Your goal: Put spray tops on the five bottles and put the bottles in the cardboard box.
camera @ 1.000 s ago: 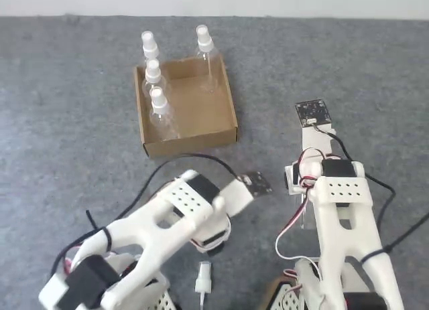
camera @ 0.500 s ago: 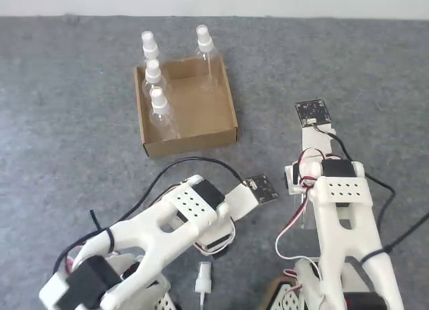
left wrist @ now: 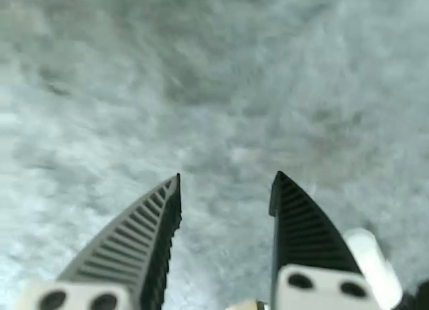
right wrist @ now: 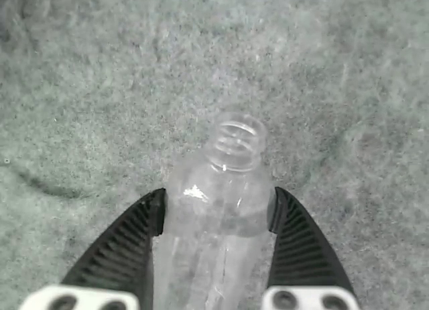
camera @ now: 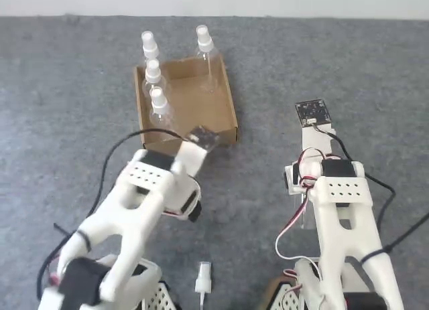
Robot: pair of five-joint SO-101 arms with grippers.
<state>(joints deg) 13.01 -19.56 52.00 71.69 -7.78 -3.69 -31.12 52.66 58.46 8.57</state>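
A clear bottle with an open neck and no spray top is on its side over the grey carpet, and my right gripper is shut on its body. In the high view, part of this bottle shows beside the right arm. A loose white spray top lies at the near edge. My left gripper is open over bare carpet with nothing between its fingers. The left arm is just in front of the cardboard box. Several bottles with spray tops stand in the box and at its back.
A blurred, white rounded thing shows beside one left finger; I cannot tell what it is. Grey carpet spreads open to the right of the box and along the far left.
The left arm has swung left and toward the box, away from the loose spray top. The right arm and its bottle have not moved.
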